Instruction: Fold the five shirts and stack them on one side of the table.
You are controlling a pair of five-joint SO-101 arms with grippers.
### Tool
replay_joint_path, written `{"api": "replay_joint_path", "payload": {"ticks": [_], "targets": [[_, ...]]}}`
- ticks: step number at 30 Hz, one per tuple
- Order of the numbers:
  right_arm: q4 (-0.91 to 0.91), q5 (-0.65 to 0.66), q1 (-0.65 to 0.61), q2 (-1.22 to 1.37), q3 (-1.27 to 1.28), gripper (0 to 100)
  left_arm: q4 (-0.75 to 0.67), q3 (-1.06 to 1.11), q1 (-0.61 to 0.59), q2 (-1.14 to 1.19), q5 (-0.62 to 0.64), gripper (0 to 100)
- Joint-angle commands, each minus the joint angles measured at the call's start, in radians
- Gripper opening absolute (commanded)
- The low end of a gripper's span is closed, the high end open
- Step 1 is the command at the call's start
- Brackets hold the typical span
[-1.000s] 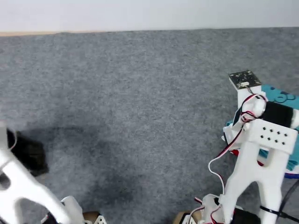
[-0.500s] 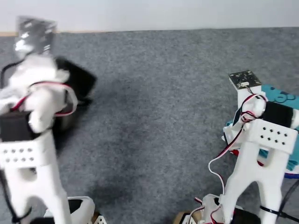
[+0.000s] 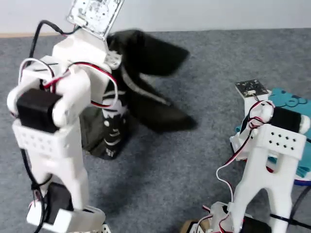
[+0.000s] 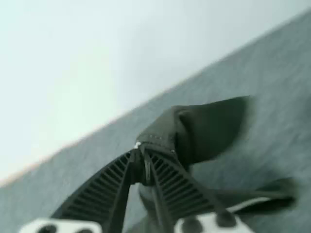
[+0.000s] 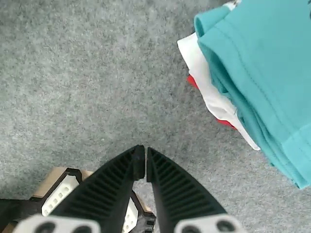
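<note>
A black shirt (image 3: 146,82) hangs bunched from my left gripper (image 4: 144,154), which is shut on a fold of the black shirt (image 4: 194,133) and raised above the grey table at the back left. Its loose end swings in the air above the mat toward the middle. The left arm (image 3: 63,121) stands tall over the shirt in the high view. A stack of folded shirts (image 5: 257,68), teal on top of white and red, lies at the right edge (image 3: 291,104). My right gripper (image 5: 141,156) is shut with nothing in it, low over the mat beside that stack.
Grey mat (image 3: 204,160) covers the table, with bare room in the middle and at the front. A pale wall (image 3: 194,14) runs along the far edge. The right arm (image 3: 267,155) stands at the front right.
The left arm swung up from the front left corner to the back left, carrying the black shirt up over the mat. The right arm stayed put.
</note>
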Motion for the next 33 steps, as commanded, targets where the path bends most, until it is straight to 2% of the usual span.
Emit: {"api": "replay_joint_path", "payload": {"ticks": [1, 8, 10, 14, 17, 21, 26, 29, 33], "targets": [[0.031, 0.003, -0.045, -0.031, -0.003, 0.9, 0.029, 0.031, -0.18, 0.003, -0.026, 0], [0.03, 0.002, -0.177, -0.027, -0.003, 0.9, -0.003, 0.315, -0.485, -0.003, -0.13, 0], [0.03, -0.003, -0.213, -0.022, -0.003, 0.9, -0.064, 0.389, -0.585, -0.003, -0.16, 0], [0.016, -0.095, -0.277, -0.021, -0.002, 0.9, -0.242, 0.529, -0.773, 0.005, -0.226, 2], [-0.004, -0.13, -0.315, -0.021, -0.002, 1.0, -0.318, 0.61, -0.845, 0.003, -0.288, 9], [-0.015, -0.143, -0.355, -0.021, -0.002, 1.1, -0.328, 0.615, -0.862, -0.005, -0.327, 20], [-0.013, -0.16, -0.361, -0.019, -0.002, 1.1, -0.298, 0.535, -0.836, -0.006, -0.325, 23], [-0.004, -0.16, -0.361, -0.019, 0.0, 0.9, -0.147, 0.443, -0.75, -0.006, -0.331, 23], [-0.004, -0.16, -0.355, -0.019, 0.0, 0.9, 0.035, 0.386, -0.575, -0.006, -0.333, 23]]}}
